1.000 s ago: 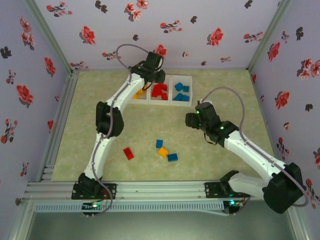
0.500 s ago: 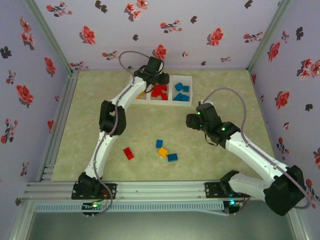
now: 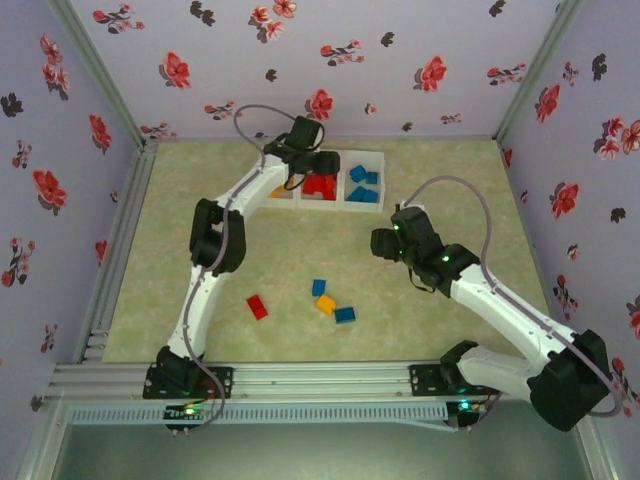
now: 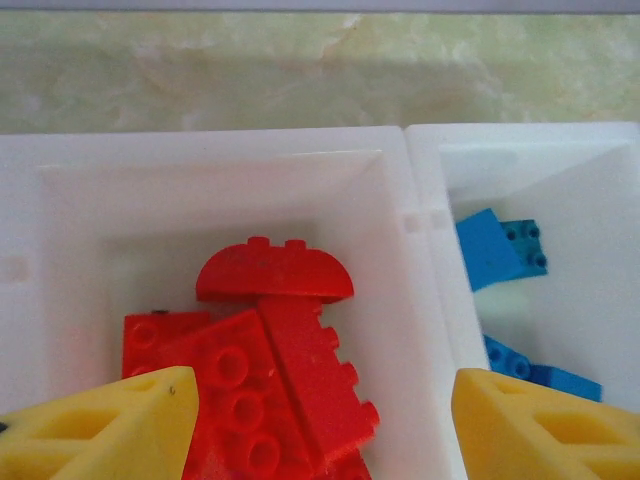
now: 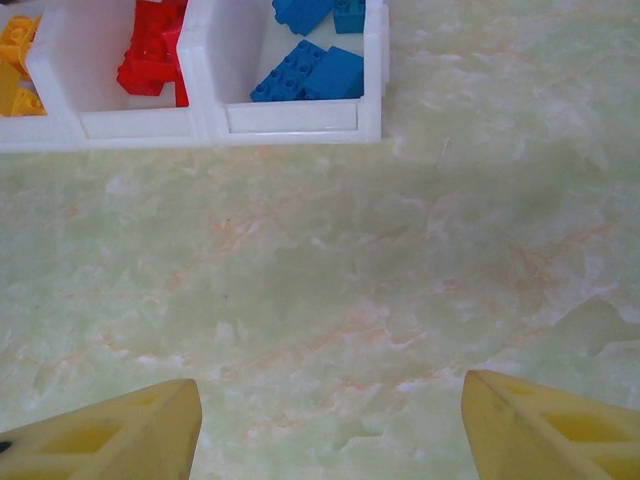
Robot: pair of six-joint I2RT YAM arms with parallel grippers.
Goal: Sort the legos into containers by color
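Observation:
Three joined white containers (image 3: 341, 203) stand at the back of the table. My left gripper (image 3: 307, 160) hangs open over the middle one, nothing between its yellow fingers (image 4: 110, 425). Below it lie red legos (image 4: 262, 385), among them an arched one (image 4: 274, 272). Blue legos (image 4: 500, 247) fill the right bin, yellow ones (image 5: 14, 50) the left. My right gripper (image 3: 385, 240) is open over bare table, right of centre. Loose on the table are a red lego (image 3: 257, 307), two blue ones (image 3: 319, 287) (image 3: 345, 314) and a yellow one (image 3: 326, 304).
Flowered walls (image 3: 400, 60) close in the table on three sides. A metal rail (image 3: 300, 380) runs along the near edge by the arm bases. The green marbled tabletop (image 5: 330, 290) lies bare under my right gripper.
My left gripper has come down a little over the middle bin and opened wider. The right arm has barely moved.

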